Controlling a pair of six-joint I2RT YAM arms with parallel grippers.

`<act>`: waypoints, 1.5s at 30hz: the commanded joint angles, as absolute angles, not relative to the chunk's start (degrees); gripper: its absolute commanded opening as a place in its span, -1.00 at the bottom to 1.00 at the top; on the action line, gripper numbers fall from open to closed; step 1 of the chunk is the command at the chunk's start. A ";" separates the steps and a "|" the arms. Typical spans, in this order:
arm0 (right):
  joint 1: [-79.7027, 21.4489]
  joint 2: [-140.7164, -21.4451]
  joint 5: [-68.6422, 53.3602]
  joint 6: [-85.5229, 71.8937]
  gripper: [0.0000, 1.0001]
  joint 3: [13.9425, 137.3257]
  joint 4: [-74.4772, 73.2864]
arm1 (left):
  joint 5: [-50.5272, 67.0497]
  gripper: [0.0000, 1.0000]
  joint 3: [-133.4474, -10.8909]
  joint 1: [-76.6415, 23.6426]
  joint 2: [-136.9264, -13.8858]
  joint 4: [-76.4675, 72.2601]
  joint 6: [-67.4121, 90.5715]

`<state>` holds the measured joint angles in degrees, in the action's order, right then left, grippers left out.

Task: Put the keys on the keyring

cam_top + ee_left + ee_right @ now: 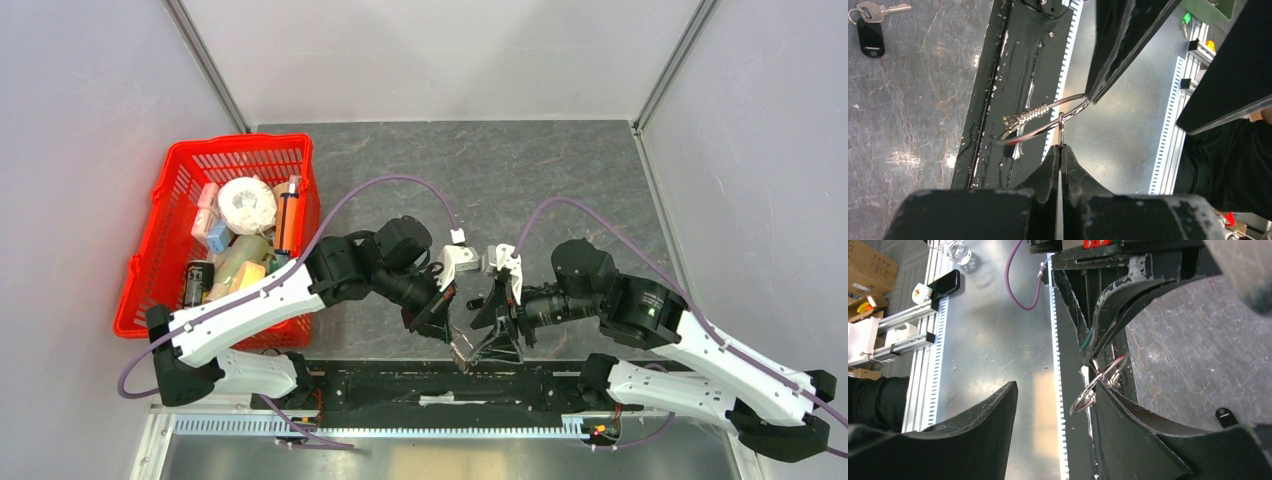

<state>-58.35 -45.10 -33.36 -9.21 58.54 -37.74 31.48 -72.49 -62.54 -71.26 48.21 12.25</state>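
The keyring (pixel 1048 125) is a thin silvery wire loop with a small threaded barrel, held in the air over the table's near edge. My left gripper (pixel 1061 148) is shut on a thin metal piece joined to the loop; I cannot tell whether that piece is a key. My right gripper (pixel 1055 387) is part open, and one finger's tip (pixel 1105 392) touches the keyring (pixel 1093 387). A silver key (pixel 878 10) and a black tag, ringed together, lie on the table. In the top view both grippers, left (pixel 447 325) and right (pixel 497 335), meet at the keyring (pixel 466 350).
A red basket (pixel 180 160) with several household items stands at the left, beside the left arm. A black rail (pixel 400 385) and a toothed metal strip (pixel 400 428) run along the table's near edge, under the grippers. Purple cables (pixel 380 182) arch above both arms.
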 commanded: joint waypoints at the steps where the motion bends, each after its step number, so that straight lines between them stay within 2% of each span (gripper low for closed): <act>1: -59.98 -46.29 -31.95 -5.86 0.31 58.96 -31.94 | 36.03 -0.96 -75.92 -63.14 -71.56 49.02 8.88; 11: -62.20 -47.97 -32.42 -1.05 0.20 60.24 -30.20 | 38.14 -0.96 -79.77 -63.29 -72.77 53.07 5.81; 25: -63.78 -49.27 -32.43 -0.47 -0.10 59.90 -28.06 | 40.08 -0.96 -81.40 -63.47 -72.43 53.45 5.36; 45: -65.39 -46.52 -30.06 1.86 -0.20 58.94 -28.65 | 41.79 -0.96 -83.15 -63.62 -71.64 53.45 5.71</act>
